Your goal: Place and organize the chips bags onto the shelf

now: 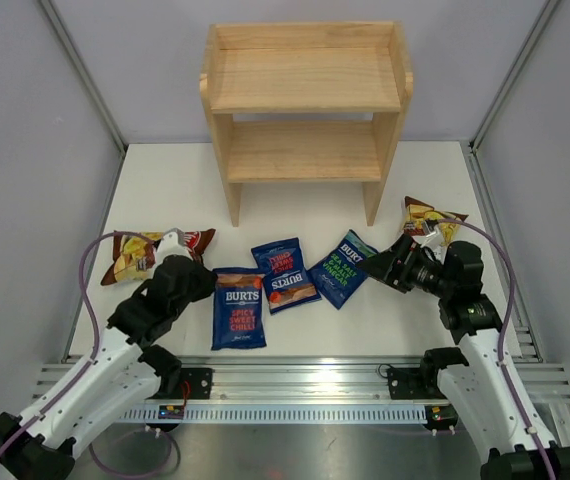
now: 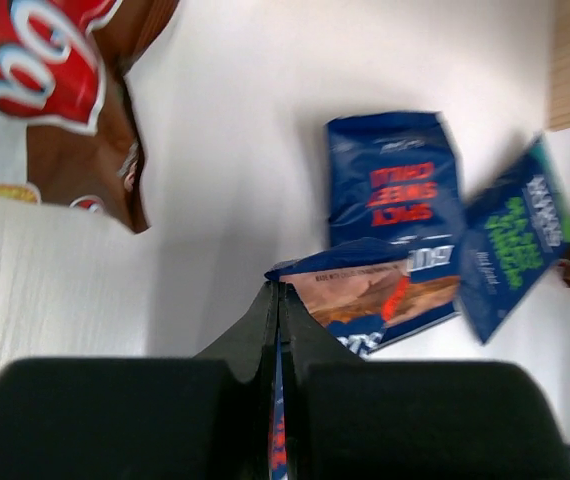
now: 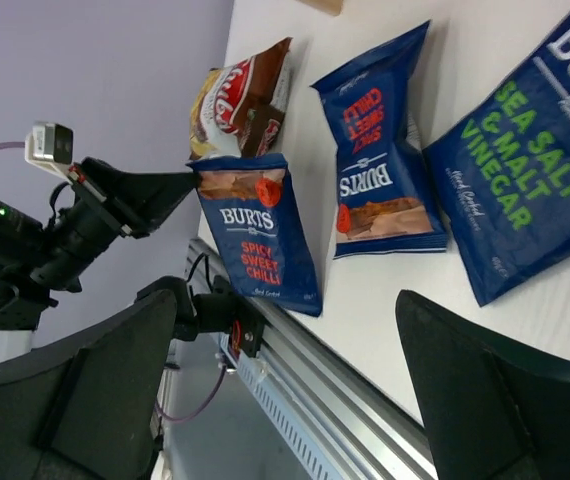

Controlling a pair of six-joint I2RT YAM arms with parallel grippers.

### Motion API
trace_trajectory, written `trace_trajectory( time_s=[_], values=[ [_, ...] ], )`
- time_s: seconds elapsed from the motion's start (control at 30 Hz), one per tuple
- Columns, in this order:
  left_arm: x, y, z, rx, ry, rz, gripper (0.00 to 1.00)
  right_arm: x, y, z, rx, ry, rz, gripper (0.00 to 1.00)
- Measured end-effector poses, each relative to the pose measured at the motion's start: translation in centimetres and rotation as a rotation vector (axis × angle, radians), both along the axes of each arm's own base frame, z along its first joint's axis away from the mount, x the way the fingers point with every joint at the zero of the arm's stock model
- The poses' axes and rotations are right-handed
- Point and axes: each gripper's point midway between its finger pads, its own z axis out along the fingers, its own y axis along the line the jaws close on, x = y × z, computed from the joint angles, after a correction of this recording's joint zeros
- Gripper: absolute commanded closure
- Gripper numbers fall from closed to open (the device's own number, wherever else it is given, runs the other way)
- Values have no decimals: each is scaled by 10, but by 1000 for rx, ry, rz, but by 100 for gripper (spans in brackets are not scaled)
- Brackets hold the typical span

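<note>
**Left Pincer Gripping First Bag; Shelf Not Yet Loaded**

1. Bag layout. All five bags are in front of the shelf, the near bag held up off the desk, and neither tier holds a bag. From left to right they are the left Chuba, the near bag, the middle bag, the green bag and the right Chuba. The middle bag's right edge overlaps or touches the green bag.

2. Left pincer. It is clenched on the top seam of the near bag, at the corner. The left wrist view shows a blue sliver of film pinched between the fingers. The flat seam is probably chosen because it is thin and stiff, so the chips inside are not crushed. The bag has left the desk.

3. Right pincer. It is released, with its jaws spread wide, and hangs just beside the green bag's right edge without touching it. This position suits picking up that bag next.

4. Caution. Glossy film held by one corner is likely to swing or slip in transit, so carry the bag to the shelf slowly.
</note>
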Motion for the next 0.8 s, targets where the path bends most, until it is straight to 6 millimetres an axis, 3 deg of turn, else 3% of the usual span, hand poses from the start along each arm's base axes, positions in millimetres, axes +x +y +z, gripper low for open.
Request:
trace_trajectory(
  time_s=[0.1, 0.3, 0.53, 0.63, 0.8],
  values=[
    [1, -4, 35, -18, -76, -32, 100, -4, 13, -9, 50, 2, 70, 1],
    [-2, -4, 99, -56, -223, -69, 100, -11, 41, -10, 96, -46, 209, 1],
    [-1, -1, 141, -24, -287, -93, 100, -21, 65, -11, 143, -94, 312, 1],
    [0, 0, 165, -16, -315, -102, 100, -32, 85, -10, 149, -129, 387, 1],
    [5, -4, 225, -44, -406, -113, 100, -50, 124, -28, 126, -122, 496, 0]
  ],
)
